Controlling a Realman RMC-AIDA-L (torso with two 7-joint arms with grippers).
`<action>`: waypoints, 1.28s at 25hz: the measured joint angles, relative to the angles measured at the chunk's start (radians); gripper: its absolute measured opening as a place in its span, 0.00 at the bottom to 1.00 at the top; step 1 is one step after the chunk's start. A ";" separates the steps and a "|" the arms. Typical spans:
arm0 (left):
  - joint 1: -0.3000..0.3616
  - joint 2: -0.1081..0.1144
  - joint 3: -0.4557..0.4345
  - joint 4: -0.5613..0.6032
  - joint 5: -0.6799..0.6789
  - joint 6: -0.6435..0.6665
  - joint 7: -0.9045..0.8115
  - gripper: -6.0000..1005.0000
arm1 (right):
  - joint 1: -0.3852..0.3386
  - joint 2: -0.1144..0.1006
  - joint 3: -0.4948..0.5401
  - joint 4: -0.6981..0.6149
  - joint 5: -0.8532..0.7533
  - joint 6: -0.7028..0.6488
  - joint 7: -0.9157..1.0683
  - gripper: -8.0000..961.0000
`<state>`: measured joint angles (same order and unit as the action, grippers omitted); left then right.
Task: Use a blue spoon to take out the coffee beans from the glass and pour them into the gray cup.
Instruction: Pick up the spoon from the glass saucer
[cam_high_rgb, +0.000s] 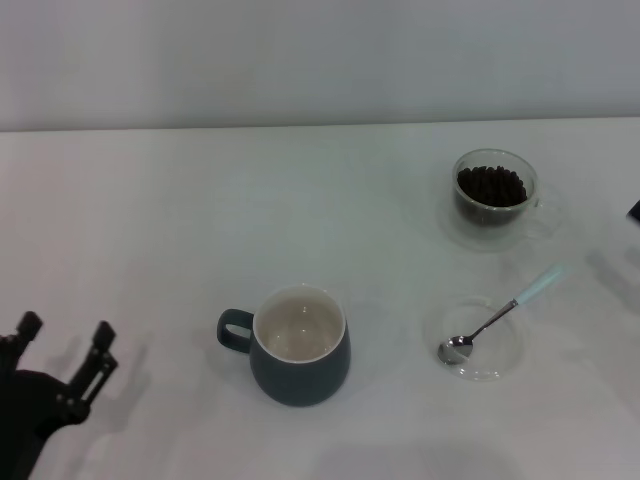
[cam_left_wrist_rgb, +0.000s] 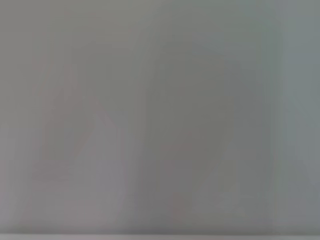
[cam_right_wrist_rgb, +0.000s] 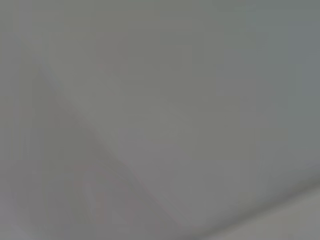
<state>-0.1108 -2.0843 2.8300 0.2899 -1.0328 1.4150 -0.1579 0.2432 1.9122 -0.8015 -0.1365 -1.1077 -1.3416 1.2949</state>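
Observation:
The gray cup (cam_high_rgb: 298, 347) stands at the front middle of the white table, handle toward my left, its cream inside bare. Far right at the back, the glass (cam_high_rgb: 494, 198) holds a heap of dark coffee beans (cam_high_rgb: 491, 186). The blue spoon (cam_high_rgb: 500, 315) lies with its metal bowl in a flat clear dish (cam_high_rgb: 474, 340) and its pale blue handle pointing to the back right. My left gripper (cam_high_rgb: 66, 328) sits open at the front left, far from everything. Only a dark sliver of the right arm (cam_high_rgb: 635, 211) shows at the right edge. Both wrist views show only a blank grey surface.
The white table (cam_high_rgb: 150, 230) runs back to a pale wall. Between the cup and the dish there is a gap of about a cup's width.

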 joint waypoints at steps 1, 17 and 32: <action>-0.003 0.000 0.000 -0.008 -0.009 0.001 -0.015 0.86 | 0.000 -0.002 -0.022 0.000 -0.015 0.014 0.032 0.90; -0.063 0.001 0.000 -0.025 -0.036 0.004 -0.048 0.86 | 0.043 0.075 -0.158 0.008 -0.027 0.149 0.072 0.90; -0.073 0.002 0.000 -0.025 -0.072 0.004 -0.043 0.86 | 0.088 0.090 -0.191 0.009 -0.019 0.188 0.091 0.89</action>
<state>-0.1839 -2.0823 2.8301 0.2649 -1.1052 1.4191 -0.2013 0.3310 2.0018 -0.9930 -0.1278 -1.1271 -1.1532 1.3854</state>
